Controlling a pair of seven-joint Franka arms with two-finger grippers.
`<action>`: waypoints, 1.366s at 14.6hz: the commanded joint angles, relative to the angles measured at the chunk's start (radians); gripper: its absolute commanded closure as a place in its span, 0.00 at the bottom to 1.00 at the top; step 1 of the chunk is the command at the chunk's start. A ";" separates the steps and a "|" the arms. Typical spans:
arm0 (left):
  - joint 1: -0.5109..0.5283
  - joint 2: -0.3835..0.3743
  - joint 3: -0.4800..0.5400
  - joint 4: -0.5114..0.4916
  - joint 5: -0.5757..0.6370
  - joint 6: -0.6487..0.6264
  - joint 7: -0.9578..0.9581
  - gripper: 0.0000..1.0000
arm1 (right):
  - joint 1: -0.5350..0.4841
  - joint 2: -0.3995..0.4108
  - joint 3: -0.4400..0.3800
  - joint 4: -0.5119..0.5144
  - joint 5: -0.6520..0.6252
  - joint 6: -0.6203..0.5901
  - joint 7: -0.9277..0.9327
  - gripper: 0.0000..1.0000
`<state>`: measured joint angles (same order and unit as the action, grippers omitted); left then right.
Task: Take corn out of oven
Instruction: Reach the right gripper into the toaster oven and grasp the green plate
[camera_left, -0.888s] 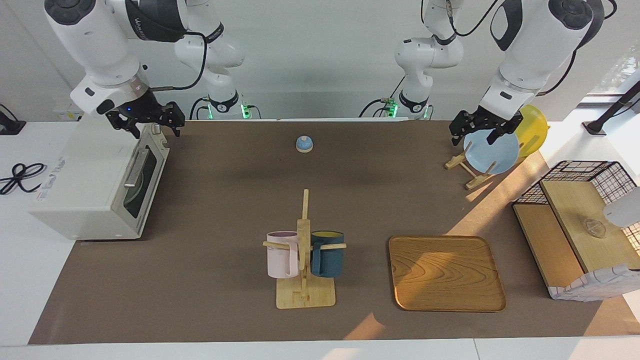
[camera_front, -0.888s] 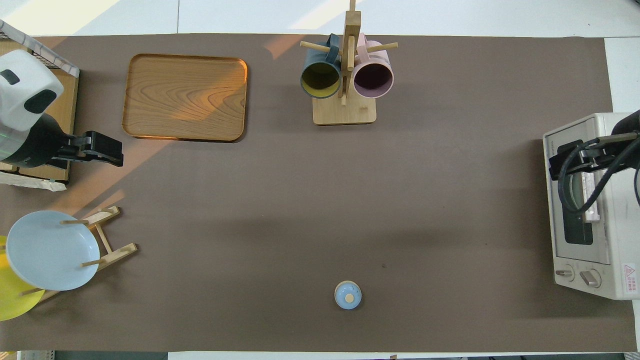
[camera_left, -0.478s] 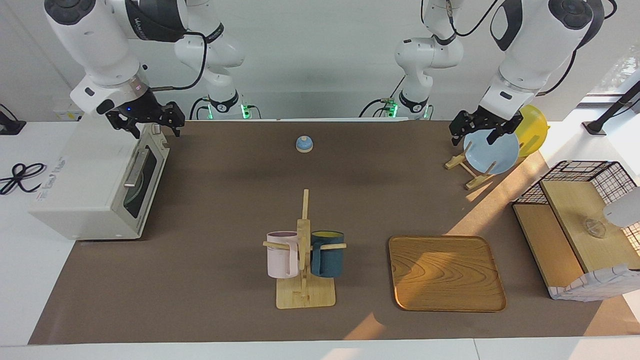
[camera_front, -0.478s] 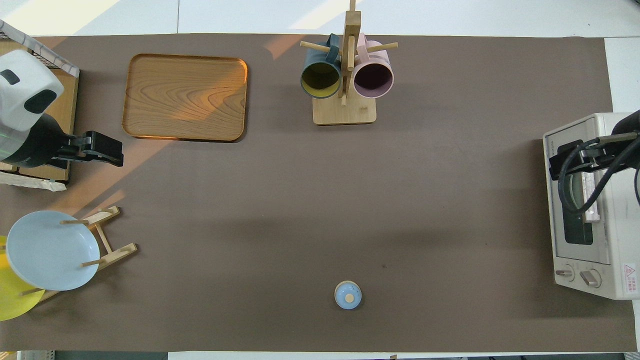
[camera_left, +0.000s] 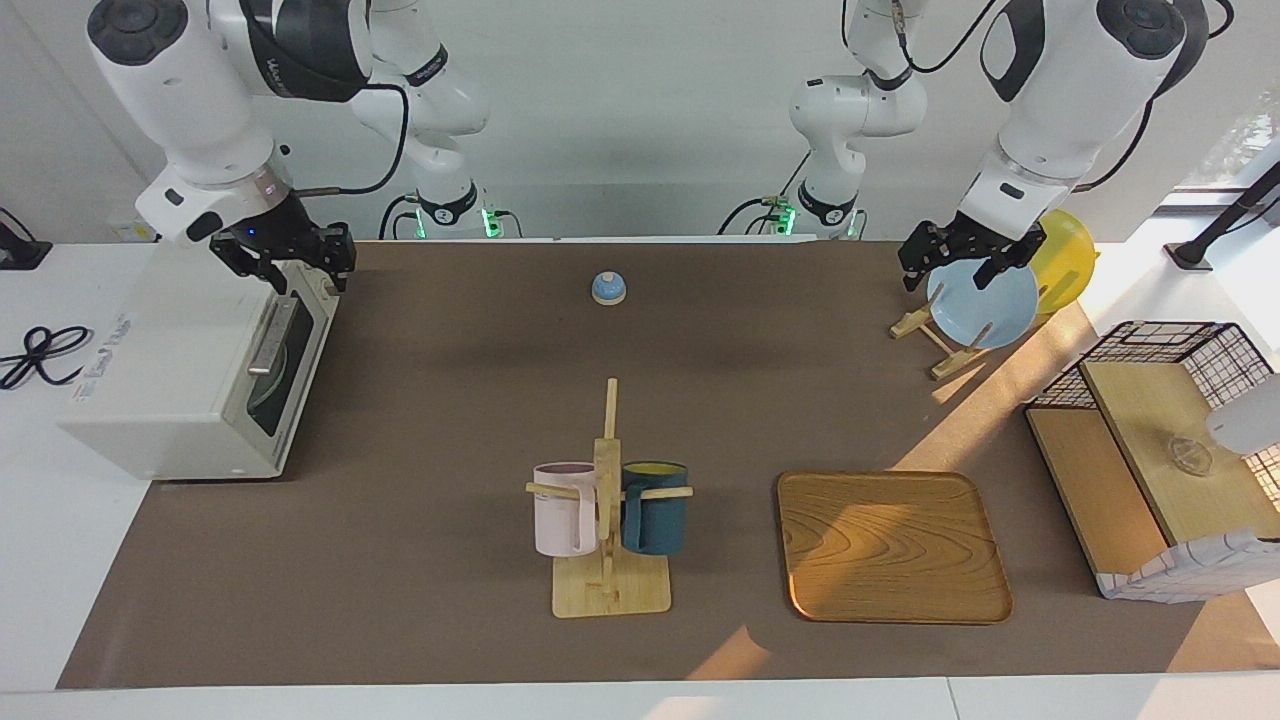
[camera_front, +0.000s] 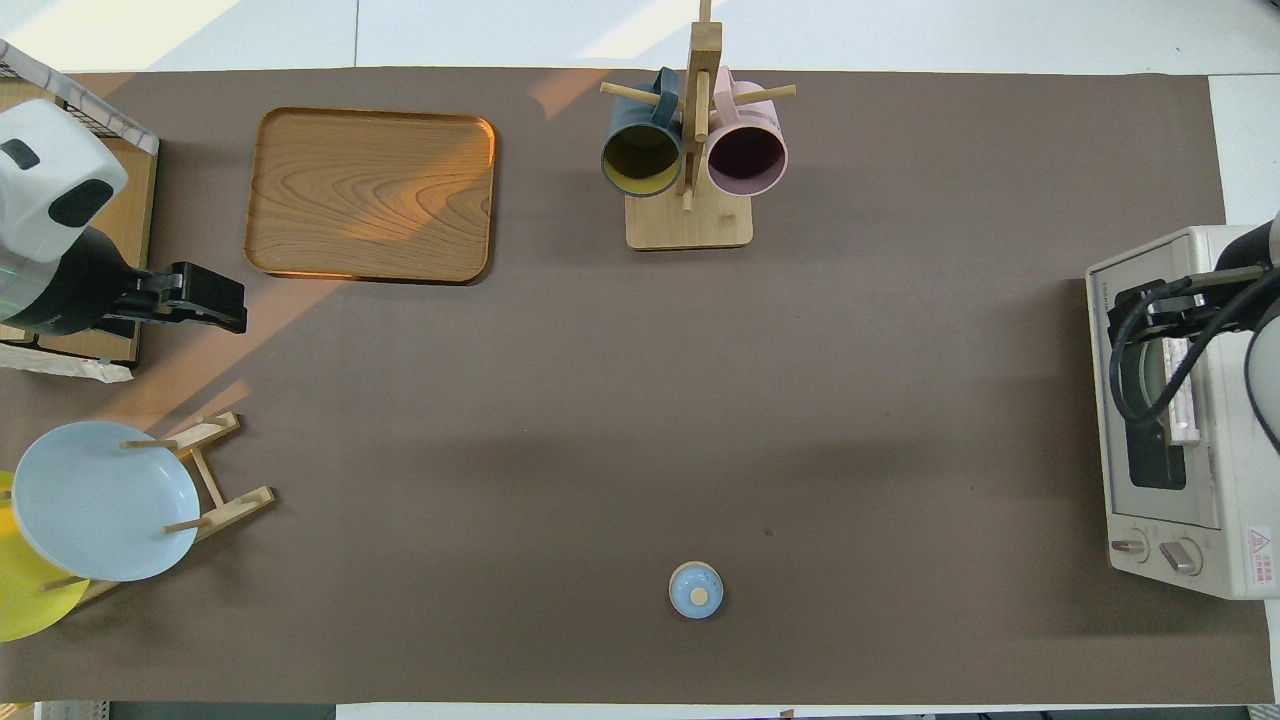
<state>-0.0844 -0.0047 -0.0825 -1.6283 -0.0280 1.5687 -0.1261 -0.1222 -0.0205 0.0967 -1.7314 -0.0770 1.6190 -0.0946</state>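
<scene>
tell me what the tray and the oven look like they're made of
Tray: wood or a wood-look laminate, going by the curved grain lines, with a smooth, slightly glossy finish. Oven: painted off-white metal by its look, matte; dark glass door; silver bar handle, likely metal.

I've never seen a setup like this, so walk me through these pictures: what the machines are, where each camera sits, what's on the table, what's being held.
Two white robot arms work at a brown table. One picture faces them from across it; the other looks down from above their end. The right gripper is over the closed oven, near its door handle; whether it grips anything can't be told. The left gripper waits open over bare table beside the wire basket, holding nothing. Also there: a mug rack, wooden tray, wire basket and a small bell. No corn shows.
</scene>
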 joint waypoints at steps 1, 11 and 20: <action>0.014 -0.024 -0.010 -0.024 0.016 -0.003 0.006 0.00 | -0.046 -0.104 0.005 -0.220 -0.041 0.159 -0.030 1.00; 0.014 -0.024 -0.010 -0.024 0.016 -0.001 0.005 0.00 | -0.120 -0.058 0.003 -0.326 -0.153 0.295 -0.083 1.00; 0.014 -0.023 -0.010 -0.024 0.016 0.001 0.003 0.00 | -0.074 0.010 0.009 -0.402 -0.178 0.432 0.022 1.00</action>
<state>-0.0844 -0.0047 -0.0825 -1.6283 -0.0280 1.5687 -0.1262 -0.2095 -0.0723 0.1046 -2.0728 -0.2411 1.9309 -0.1331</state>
